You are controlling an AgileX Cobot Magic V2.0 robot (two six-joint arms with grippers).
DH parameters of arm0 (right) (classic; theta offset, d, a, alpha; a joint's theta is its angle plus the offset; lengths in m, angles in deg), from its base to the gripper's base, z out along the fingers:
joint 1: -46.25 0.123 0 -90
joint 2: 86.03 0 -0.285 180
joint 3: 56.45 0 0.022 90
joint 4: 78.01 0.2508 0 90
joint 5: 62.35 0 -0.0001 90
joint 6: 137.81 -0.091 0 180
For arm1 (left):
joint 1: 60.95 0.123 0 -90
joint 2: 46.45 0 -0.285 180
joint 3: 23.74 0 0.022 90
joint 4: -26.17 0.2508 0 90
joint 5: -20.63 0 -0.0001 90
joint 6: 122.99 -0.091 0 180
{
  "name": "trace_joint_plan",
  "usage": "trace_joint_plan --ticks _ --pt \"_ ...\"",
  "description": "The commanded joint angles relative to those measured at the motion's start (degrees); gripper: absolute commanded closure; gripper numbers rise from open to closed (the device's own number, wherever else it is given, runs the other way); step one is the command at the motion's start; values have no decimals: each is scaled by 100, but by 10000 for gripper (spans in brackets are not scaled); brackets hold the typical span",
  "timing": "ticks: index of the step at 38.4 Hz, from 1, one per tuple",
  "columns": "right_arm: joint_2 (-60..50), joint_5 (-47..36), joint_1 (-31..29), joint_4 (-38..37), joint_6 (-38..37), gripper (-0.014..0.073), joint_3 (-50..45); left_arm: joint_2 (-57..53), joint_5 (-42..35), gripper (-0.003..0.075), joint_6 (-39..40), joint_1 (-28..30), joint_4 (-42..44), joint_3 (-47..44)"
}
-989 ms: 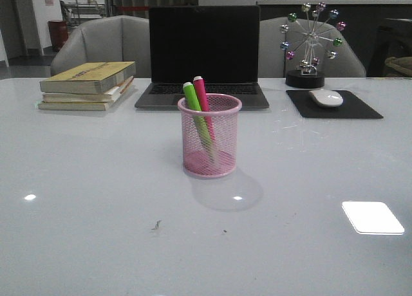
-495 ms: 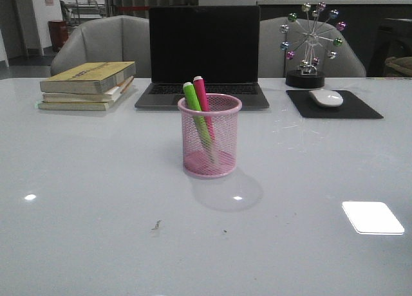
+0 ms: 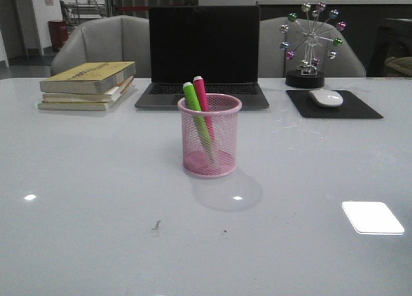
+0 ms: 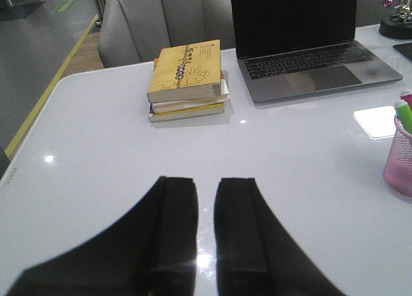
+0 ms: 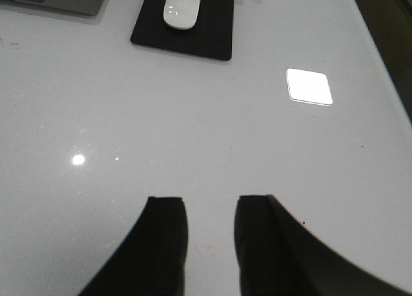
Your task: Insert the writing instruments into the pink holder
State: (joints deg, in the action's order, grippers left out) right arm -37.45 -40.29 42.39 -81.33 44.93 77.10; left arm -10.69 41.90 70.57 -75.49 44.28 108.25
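Green marker (image 3: 195, 116) and pink marker (image 3: 203, 103) lean inside the pink cup (image 3: 210, 136) mid-table. Left gripper (image 4: 205, 186) and right gripper (image 5: 210, 206) hover with fingers spread, holding nothing.

The pink holder (image 3: 210, 141), a wire-mesh cup, stands upright mid-table. Inside it, the lime green marker (image 3: 195, 112) and magenta-pink marker (image 3: 202, 98) lean left, tips above the rim.

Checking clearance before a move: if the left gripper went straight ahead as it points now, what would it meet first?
Probably the stack of books. Bare table lies between it and the left gripper; depth is unclear.
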Motion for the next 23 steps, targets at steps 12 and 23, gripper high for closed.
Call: trace_joint_plan --ticks 12,23 --pt "-38 -448 -14 -21 32 263 150 10 -476 535 71 16 58 165" --pt "-43 -459 -14 -10 32 273 150 10 -476 535 71 16 58 165"
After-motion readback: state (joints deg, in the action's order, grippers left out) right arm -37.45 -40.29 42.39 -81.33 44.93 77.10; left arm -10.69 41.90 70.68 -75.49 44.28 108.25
